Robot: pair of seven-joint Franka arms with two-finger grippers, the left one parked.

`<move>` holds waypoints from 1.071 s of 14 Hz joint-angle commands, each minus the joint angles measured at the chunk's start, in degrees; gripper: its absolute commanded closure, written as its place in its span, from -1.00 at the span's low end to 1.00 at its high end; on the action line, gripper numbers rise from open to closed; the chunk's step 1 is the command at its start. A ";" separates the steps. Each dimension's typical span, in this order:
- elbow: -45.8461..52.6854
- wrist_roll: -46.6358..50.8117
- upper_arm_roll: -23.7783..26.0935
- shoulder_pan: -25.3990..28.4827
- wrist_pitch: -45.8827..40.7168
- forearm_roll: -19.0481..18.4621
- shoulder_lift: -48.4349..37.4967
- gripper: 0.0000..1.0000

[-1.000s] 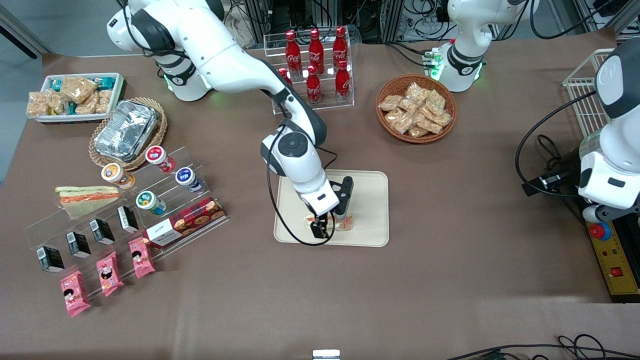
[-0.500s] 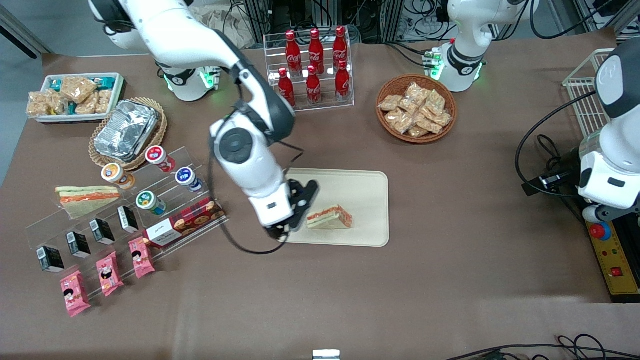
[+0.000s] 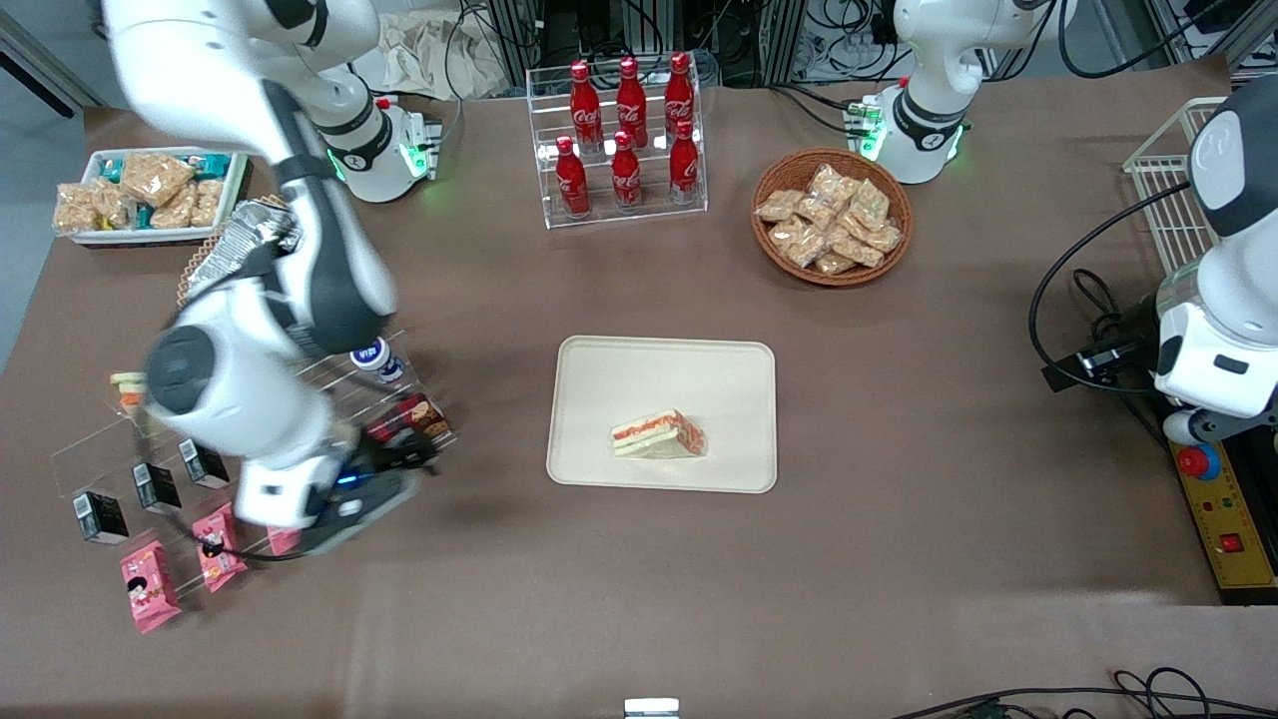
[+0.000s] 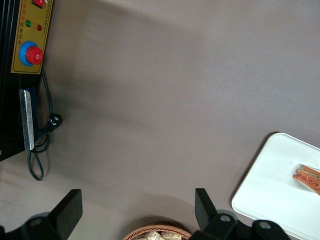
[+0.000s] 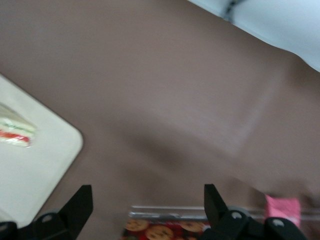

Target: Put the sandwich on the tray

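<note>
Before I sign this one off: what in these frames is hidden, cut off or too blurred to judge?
- Front view: the gripper, over the snack display toward the working arm's end, is motion-blurred.
- Front view: the arm covers most of the longer wrapped sandwich and the foil container.
- Left wrist view: the sandwich and the tray are cut off by the frame edge.
- Right wrist view: the cookie box is cut off and blurred.

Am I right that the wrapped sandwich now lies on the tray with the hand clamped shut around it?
Not quite: the sandwich lies on the tray, but the front view shows the hand far away above the snack display, open and empty.
</note>
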 commanded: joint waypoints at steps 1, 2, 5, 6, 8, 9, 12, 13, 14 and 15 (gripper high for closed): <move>-4.07 2.25 0.41 -6.46 -2.79 0.29 -5.63 -0.98; -4.07 2.34 -0.90 -7.43 -5.24 -1.19 -6.77 -0.98; -4.07 8.29 -2.41 -8.40 -12.53 -9.62 -11.68 -0.98; -4.07 10.14 -2.41 -8.84 -15.08 -11.29 -13.27 -0.98; -4.07 10.42 -2.32 -10.68 -19.39 -11.57 -16.17 -0.98; -4.07 10.51 -2.41 -11.39 -21.33 -11.57 -17.40 -0.98; -3.55 10.78 -2.41 -13.41 -22.93 -11.57 -18.99 -0.98; -3.28 10.86 -2.49 -13.59 -22.93 -11.49 -19.00 -0.98; -3.19 10.78 -2.58 -13.94 -23.10 -11.49 -19.17 -0.98; -3.19 10.78 -2.32 -14.90 -24.67 -11.49 -19.69 -0.98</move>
